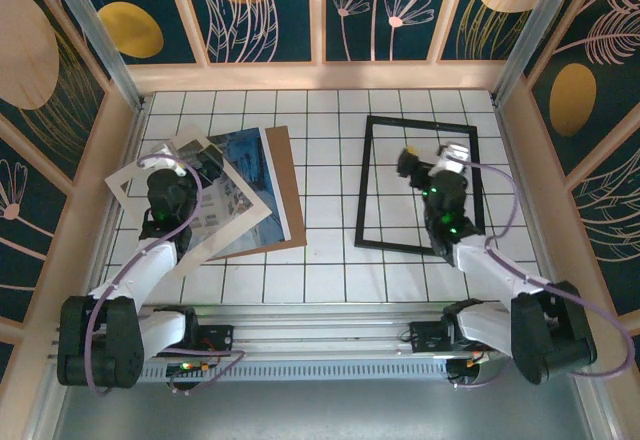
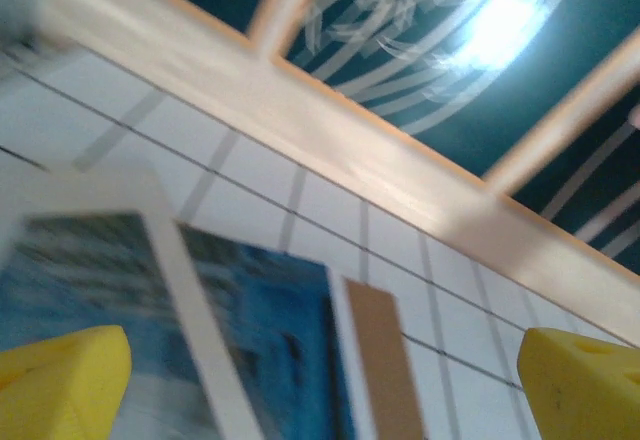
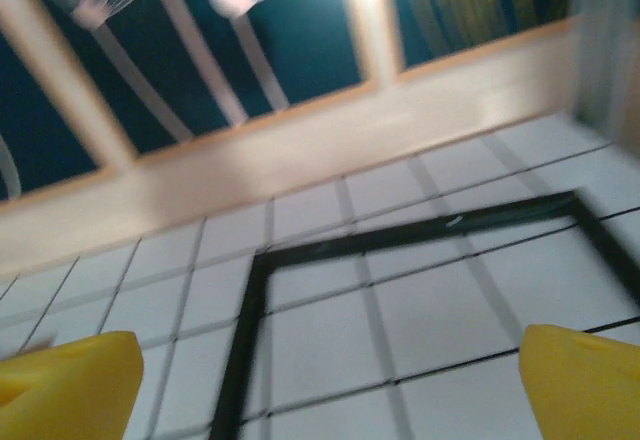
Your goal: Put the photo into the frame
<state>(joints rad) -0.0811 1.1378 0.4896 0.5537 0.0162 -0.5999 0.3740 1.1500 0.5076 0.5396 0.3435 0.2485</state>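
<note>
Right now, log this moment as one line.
left pincer: open, over white mat | right pincer: open, over frame | photo: under mat, on backing board | frame: empty, flat on tiles

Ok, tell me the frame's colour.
The frame is black; the top external view shows it best.

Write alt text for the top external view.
Empty black frame on a tiled table, right; blue photo under a tilted white mat on a brown board, left. Left end effector over the mat, right end effector over the frame.
</note>
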